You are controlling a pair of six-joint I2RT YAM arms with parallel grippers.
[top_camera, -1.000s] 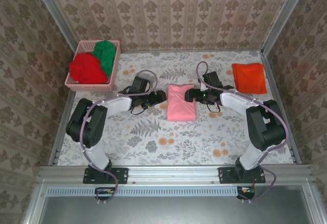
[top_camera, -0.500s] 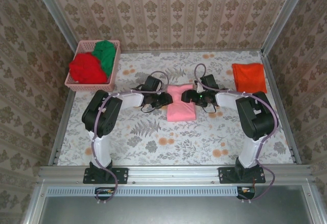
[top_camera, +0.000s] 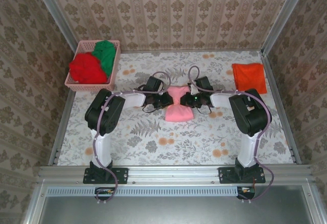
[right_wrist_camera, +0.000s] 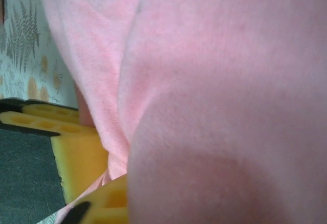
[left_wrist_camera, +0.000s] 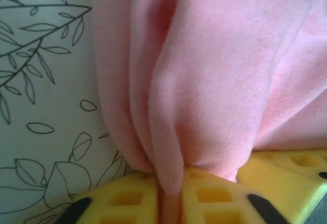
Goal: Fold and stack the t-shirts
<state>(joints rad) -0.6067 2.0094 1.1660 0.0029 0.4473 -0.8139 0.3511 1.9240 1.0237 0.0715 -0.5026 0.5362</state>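
The light pink t-shirt [top_camera: 179, 109] lies mid-table, pinched narrow at its middle and wider at both ends. My left gripper [top_camera: 167, 98] holds the middle from the left. In the left wrist view, its yellow pads [left_wrist_camera: 127, 199] are shut on a fold of the pink cloth [left_wrist_camera: 219, 81]. My right gripper [top_camera: 190, 99] holds the same part from the right. Pink cloth [right_wrist_camera: 214, 106] covers most of the right wrist view, and a yellow pad [right_wrist_camera: 104, 203] presses against it. The orange folded t-shirt [top_camera: 249, 77] lies at the far right. The red t-shirt [top_camera: 86, 68] and green t-shirt [top_camera: 106, 54] sit crumpled together.
A pink plastic lattice basket [top_camera: 91, 86] at the far left corner holds the red and green shirts. The floral tablecloth [top_camera: 153, 137] is bare between the pink shirt and the arm bases. Patterned walls and metal rails close in the table.
Both grippers have moved inward toward each other, closing on the pink shirt's middle. That part has gone from flat and rectangular to bunched, and the shirt looks narrower there.
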